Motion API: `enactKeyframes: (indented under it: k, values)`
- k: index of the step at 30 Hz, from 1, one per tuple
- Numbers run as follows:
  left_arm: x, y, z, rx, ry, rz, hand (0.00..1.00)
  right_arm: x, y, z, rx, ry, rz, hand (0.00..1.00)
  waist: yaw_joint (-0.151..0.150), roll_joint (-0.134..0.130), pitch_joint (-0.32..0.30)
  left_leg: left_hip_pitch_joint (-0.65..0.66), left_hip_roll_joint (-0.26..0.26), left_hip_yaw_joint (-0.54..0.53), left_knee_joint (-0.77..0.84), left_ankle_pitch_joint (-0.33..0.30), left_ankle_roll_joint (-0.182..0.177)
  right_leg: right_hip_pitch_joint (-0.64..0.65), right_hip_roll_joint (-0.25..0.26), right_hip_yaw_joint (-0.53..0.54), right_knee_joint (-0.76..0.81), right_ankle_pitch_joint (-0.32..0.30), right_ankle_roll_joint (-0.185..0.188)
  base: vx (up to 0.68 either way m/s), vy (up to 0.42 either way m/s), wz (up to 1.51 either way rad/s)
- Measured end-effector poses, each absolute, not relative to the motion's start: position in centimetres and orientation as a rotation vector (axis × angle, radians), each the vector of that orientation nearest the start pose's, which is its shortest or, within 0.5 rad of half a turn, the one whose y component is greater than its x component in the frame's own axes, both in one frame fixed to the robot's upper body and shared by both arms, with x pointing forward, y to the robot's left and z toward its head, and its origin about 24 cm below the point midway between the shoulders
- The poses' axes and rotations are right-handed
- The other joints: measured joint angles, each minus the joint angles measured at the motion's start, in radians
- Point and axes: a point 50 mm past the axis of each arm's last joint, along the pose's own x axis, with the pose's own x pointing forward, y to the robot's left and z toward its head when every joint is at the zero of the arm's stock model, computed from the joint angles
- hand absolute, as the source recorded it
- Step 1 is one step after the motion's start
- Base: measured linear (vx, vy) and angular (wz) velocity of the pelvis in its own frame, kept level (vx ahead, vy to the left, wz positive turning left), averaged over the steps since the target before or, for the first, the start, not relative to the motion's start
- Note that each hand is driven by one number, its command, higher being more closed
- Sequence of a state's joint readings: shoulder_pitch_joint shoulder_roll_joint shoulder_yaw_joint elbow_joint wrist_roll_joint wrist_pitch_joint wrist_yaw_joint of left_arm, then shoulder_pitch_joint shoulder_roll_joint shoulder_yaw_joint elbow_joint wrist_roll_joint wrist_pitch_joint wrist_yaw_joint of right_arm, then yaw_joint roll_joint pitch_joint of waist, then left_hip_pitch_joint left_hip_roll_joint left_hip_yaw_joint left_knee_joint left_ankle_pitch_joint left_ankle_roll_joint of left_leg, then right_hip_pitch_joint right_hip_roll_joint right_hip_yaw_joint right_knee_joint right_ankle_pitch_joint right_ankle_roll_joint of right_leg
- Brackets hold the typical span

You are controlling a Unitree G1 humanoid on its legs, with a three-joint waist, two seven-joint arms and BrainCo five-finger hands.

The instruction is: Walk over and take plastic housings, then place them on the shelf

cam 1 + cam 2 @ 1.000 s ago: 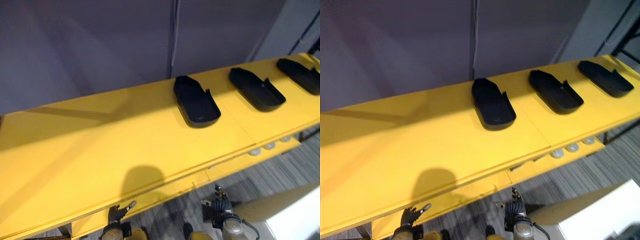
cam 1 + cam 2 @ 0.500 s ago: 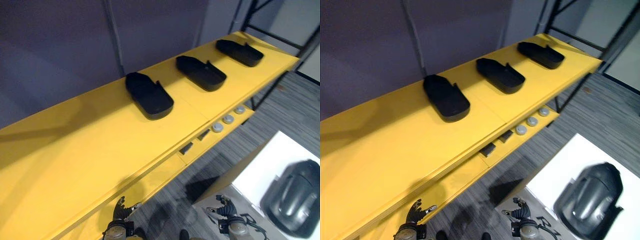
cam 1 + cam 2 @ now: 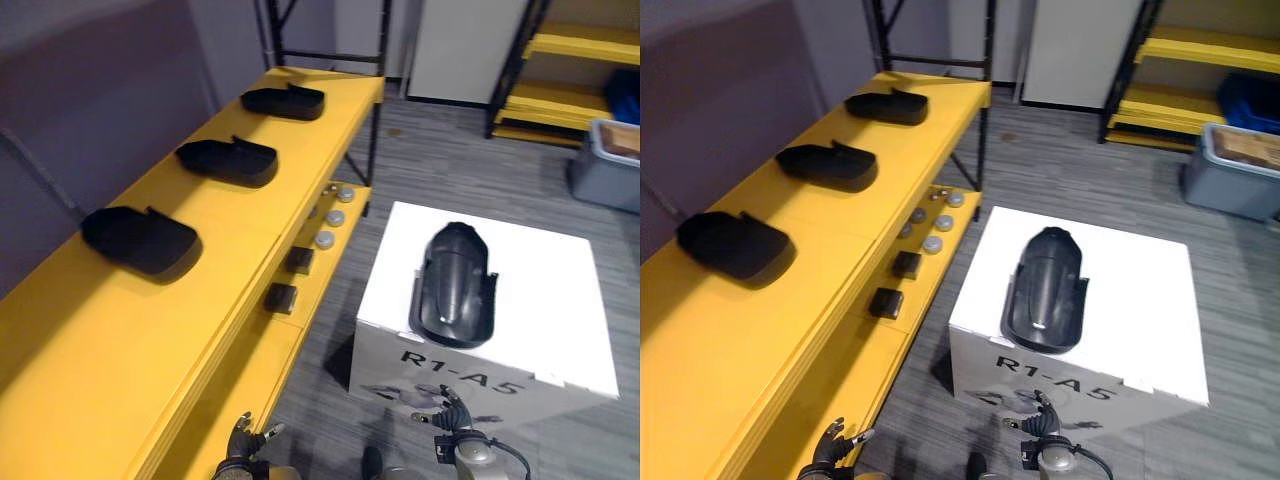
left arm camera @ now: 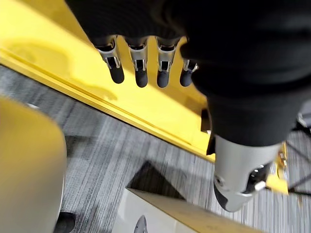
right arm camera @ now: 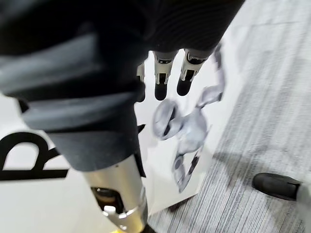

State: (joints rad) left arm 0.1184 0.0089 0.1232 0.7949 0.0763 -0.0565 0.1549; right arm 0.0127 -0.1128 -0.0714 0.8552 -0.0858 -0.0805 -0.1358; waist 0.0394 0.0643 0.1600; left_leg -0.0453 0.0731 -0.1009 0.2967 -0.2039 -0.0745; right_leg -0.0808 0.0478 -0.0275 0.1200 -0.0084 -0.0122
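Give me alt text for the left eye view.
A dark plastic housing lies on a white box on the floor. Left of it, three black housings sit spaced along a yellow shelf. The left hand and right hand hang open below.

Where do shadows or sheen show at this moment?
Left eye view: the nearest shelf housing drops a soft shadow on the yellow shelf; the housing on the white box carries a pale sheen. Left wrist view: faint shadow patches on the shelf beyond the left hand, a dark shadow on the carpet.
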Motion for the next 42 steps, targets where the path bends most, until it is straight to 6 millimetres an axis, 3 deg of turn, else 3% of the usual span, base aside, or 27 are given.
enactKeyframes:
  k: [3,6,9,12,17,21,24,26,27,29,30,32,34,37,39,42]
  values:
    - [13.5,18.9,-13.5,0.087,0.854,0.283,0.00,15.4,-20.1,-12.8,-0.183,0.803,-0.205,0.00,0.005,-0.009,-0.008,0.029,-0.007,0.064,-0.049,-0.001,0.011,0.002,-0.008,0.049,-0.004,0.023,0.009,0.12,0.136,-0.46]
    - [13.4,18.9,-13.5,0.088,0.856,0.289,0.00,14.8,-19.6,-13.0,-0.150,0.811,-0.215,0.00,0.000,-0.003,-0.015,0.079,-0.007,0.104,-0.112,0.012,0.027,-0.004,-0.004,0.083,0.010,0.020,0.004,0.19,0.053,-0.38]
    - [14.2,18.6,-13.3,0.081,0.838,0.282,0.00,13.8,-19.9,-13.3,-0.111,0.834,-0.258,0.00,-0.003,-0.007,-0.018,0.107,-0.005,0.113,-0.133,0.022,0.020,0.001,0.008,0.101,0.008,0.014,0.009,0.21,0.013,-0.26]
    - [14.8,18.4,-13.1,0.076,0.821,0.278,0.00,13.1,-21.5,-13.4,-0.037,0.845,-0.382,0.00,-0.023,-0.011,-0.030,0.126,-0.008,0.119,-0.137,0.031,0.026,0.013,0.010,0.105,0.008,0.011,0.013,0.11,0.023,-0.16]
    - [14.4,19.0,-13.2,0.068,0.830,0.309,0.00,10.3,-24.2,-13.6,0.072,0.871,-0.610,0.00,-0.023,-0.040,-0.052,0.141,-0.023,0.143,-0.144,0.050,0.031,0.022,0.002,0.134,-0.009,0.012,0.012,0.01,0.034,-0.21]
    - [13.4,19.4,-13.5,0.068,0.854,0.328,0.00,9.7,-26.8,-11.9,0.110,0.766,-0.772,0.00,-0.024,-0.051,-0.060,0.154,-0.016,0.166,-0.156,0.050,0.031,0.032,0.005,0.159,-0.029,0.024,0.000,-0.08,0.033,-0.16]
    - [12.6,19.5,-13.6,0.068,0.865,0.337,0.00,11.0,-29.1,-8.4,0.069,0.571,-0.842,0.00,-0.024,-0.051,-0.063,0.155,0.003,0.189,-0.174,0.033,0.032,0.017,0.026,0.181,-0.044,0.030,0.004,-0.15,0.016,-0.24]
    - [11.8,20.0,-13.6,0.065,0.870,0.362,0.00,12.7,-30.2,-4.8,0.028,0.388,-0.859,0.00,-0.021,-0.067,-0.059,0.153,0.017,0.227,-0.165,-0.001,0.029,-0.010,0.047,0.188,-0.036,0.031,0.002,-0.19,0.016,-0.45]
    - [11.5,20.1,-13.6,0.066,0.878,0.364,0.00,13.2,-30.4,-3.7,0.017,0.335,-0.855,0.00,-0.020,-0.068,-0.060,0.152,0.020,0.241,-0.160,-0.008,0.026,-0.015,0.053,0.190,-0.036,0.031,0.002,-0.17,0.029,-0.75]
    - [10.7,19.8,-13.9,0.059,0.899,0.364,0.00,15.8,-30.7,0.9,-0.037,0.125,-0.802,0.00,-0.020,-0.073,-0.059,0.146,0.032,0.324,-0.154,-0.017,0.023,-0.058,0.060,0.200,-0.015,0.031,-0.001,-0.11,0.037,-1.02]
    - [10.7,19.8,-13.9,0.057,0.900,0.363,0.00,16.4,-30.7,1.8,-0.053,0.084,-0.780,0.00,-0.019,-0.073,-0.059,0.144,0.033,0.347,-0.154,-0.014,0.023,-0.076,0.057,0.184,-0.005,0.031,-0.001,-0.07,0.039,-1.15]
    - [10.3,19.8,-14.1,0.049,0.913,0.357,0.00,19.5,-29.5,4.6,-0.095,-0.034,-0.657,0.00,-0.027,-0.074,-0.057,0.139,0.042,0.418,-0.151,-0.009,0.027,-0.125,0.007,0.039,0.009,0.046,-0.023,0.00,0.029,-1.01]
    - [10.2,19.9,-14.2,0.057,0.921,0.343,0.00,21.2,-28.5,5.6,-0.132,-0.072,-0.566,0.00,-0.024,-0.076,-0.058,0.140,0.044,0.421,-0.136,-0.009,0.026,-0.120,-0.006,-0.015,-0.015,0.077,-0.027,0.07,0.003,-0.55]
    - [10.1,20.4,-14.3,0.064,0.924,0.337,0.00,24.9,-24.5,7.8,-0.249,-0.164,-0.292,0.00,-0.018,-0.076,-0.051,0.146,0.044,0.345,-0.068,-0.002,0.038,-0.029,0.002,0.028,-0.124,0.149,-0.032,0.10,-0.029,-0.37]
    - [10.2,20.3,-14.2,0.066,0.916,0.314,0.00,26.1,-22.5,8.5,-0.280,-0.201,-0.191,0.00,-0.009,-0.081,-0.048,0.147,0.029,0.292,-0.060,-0.014,0.050,0.011,-0.004,0.043,-0.172,0.167,-0.031,0.05,-0.004,-0.11]
    - [10.5,19.8,-14.2,0.073,0.907,0.276,0.00,27.3,-20.6,8.5,-0.353,-0.204,-0.095,0.00,0.004,-0.059,-0.053,0.158,0.022,0.238,-0.110,-0.010,0.053,0.033,0.006,0.039,-0.205,0.182,-0.023,0.03,0.016,0.02]
